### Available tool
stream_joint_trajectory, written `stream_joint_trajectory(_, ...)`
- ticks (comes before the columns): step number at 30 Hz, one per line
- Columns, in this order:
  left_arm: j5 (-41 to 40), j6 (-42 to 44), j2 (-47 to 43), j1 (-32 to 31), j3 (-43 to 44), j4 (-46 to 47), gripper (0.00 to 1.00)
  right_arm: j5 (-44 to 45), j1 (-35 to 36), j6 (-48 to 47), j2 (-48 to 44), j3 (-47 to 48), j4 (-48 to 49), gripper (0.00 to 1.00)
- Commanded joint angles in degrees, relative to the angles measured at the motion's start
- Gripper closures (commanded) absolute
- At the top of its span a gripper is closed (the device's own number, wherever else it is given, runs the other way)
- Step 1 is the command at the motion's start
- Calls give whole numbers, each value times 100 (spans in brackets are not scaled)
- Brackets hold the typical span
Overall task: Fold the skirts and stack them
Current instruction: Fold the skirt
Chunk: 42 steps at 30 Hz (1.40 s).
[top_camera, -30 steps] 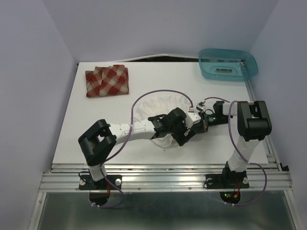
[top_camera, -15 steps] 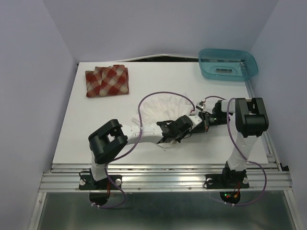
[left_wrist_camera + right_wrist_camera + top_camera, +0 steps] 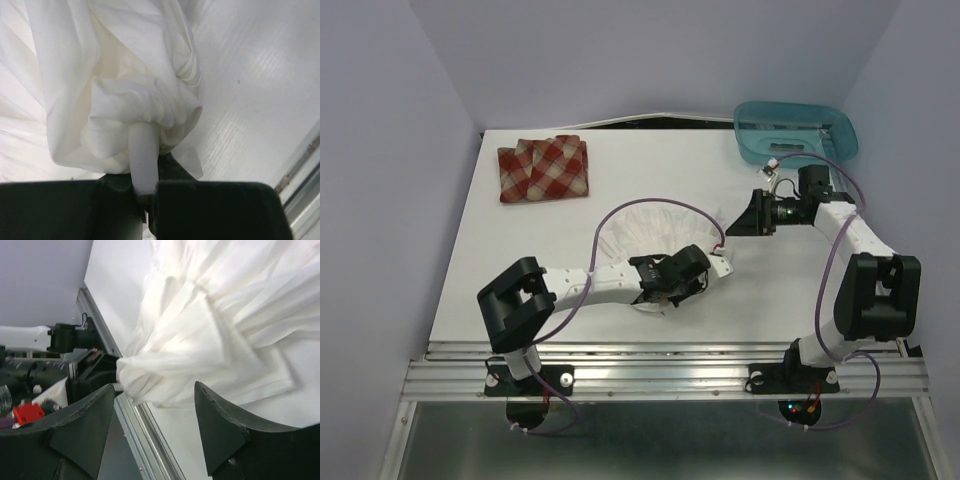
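Observation:
The white skirt (image 3: 655,228) lies crumpled at the table's middle. My left gripper (image 3: 686,274) is at its near right edge, shut on a bunched fold of the white skirt (image 3: 145,100); a pale strip of the cloth shows between the dark fingers. My right gripper (image 3: 745,214) stands open to the right of that skirt, apart from it. In the right wrist view its dark fingers (image 3: 85,430) frame the white skirt (image 3: 215,325) with nothing between them. The red-and-cream plaid skirt (image 3: 543,169) lies folded at the far left.
A teal plastic basket (image 3: 796,133) stands at the far right corner, just behind my right arm. The metal rail (image 3: 660,355) runs along the table's near edge. Purple cables loop over the white skirt.
My left gripper has shut on the white skirt's bunched edge. My right gripper has opened, let go of the cloth and drawn back to the right, toward the basket.

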Motion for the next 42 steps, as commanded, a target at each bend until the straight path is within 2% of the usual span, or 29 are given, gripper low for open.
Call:
stream_joint_trajectory(1,587,372,-424,-233,-97,-417,100,940,-23,1456,290,761,1763,31)
stream_joint_trajectory(4,1062,592,-407,-339,-36,-837,100,807,196,1176,1301,1674,1333,37)
stream_joint_trajectory(7,1641,733,-511,-330,-44,-1128,100,973,783,990,2049,2738,954,37)
stream_joint_trajectory(15,2038,979,-547,-348,140,-1630,100,1738,1919,436,3192,3426,945,41)
stream_joint_trajectory(20,2109,1198,-459,-339,614,-2148,100,1686,2481,41,3606,3173,663,53)
stream_joint_trajectory(23,1785,1496,-310,-339,1166,-2517,100,1555,2718,-56,3527,2786,672,58)
stream_joint_trajectory(27,1740,1962,-152,-199,1799,-3122,100,1133,2912,-56,3387,2382,672,63)
stream_joint_trajectory(35,1652,2921,112,-84,2513,-3695,100,456,3255,-12,3131,1871,681,64)
stream_joint_trajectory(42,1397,3299,349,135,2356,-3362,100,280,3361,49,3078,1660,681,65)
